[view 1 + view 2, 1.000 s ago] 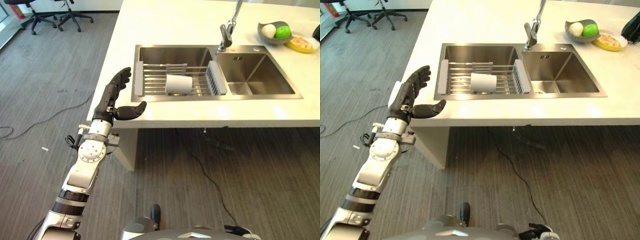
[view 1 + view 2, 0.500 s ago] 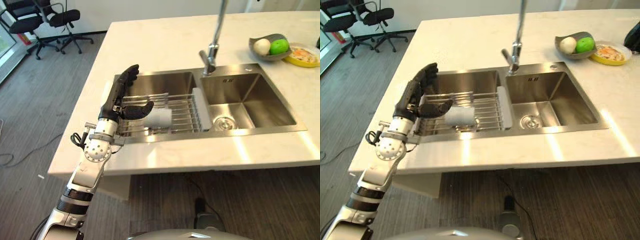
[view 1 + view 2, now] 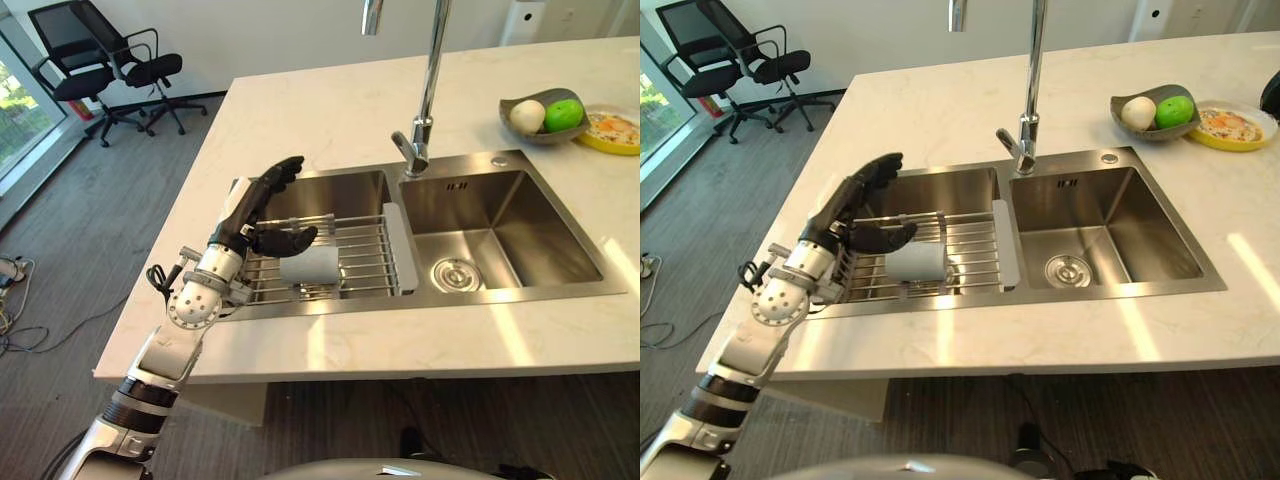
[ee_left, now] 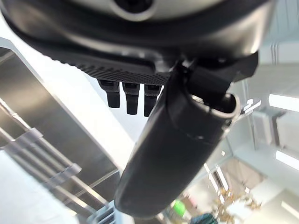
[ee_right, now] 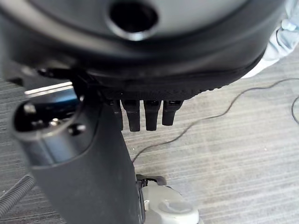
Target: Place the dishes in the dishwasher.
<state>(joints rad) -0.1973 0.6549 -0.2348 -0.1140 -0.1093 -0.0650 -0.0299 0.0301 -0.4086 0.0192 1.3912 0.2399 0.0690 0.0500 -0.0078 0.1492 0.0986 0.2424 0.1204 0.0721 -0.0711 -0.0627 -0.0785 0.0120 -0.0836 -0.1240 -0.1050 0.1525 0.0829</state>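
The left hand point(image 3: 252, 209) has advanced from off the counter's edge to a position over the wire rack point(image 3: 350, 262) in the left basin of the sink point(image 3: 520, 290), centre-left of the frame. Fingers straight and spread wide, thumb extended toward the white cup point(image 3: 309, 265), which lies on its side on the rack; no contact evident, nothing held. The view has also shifted (camera movement, not the objects). Assessment: approach for a grasp is near complete, closure pending. Right hand point(image 5: 140, 112), seen from its wrist camera above the floor: fingers straight, idle, empty.
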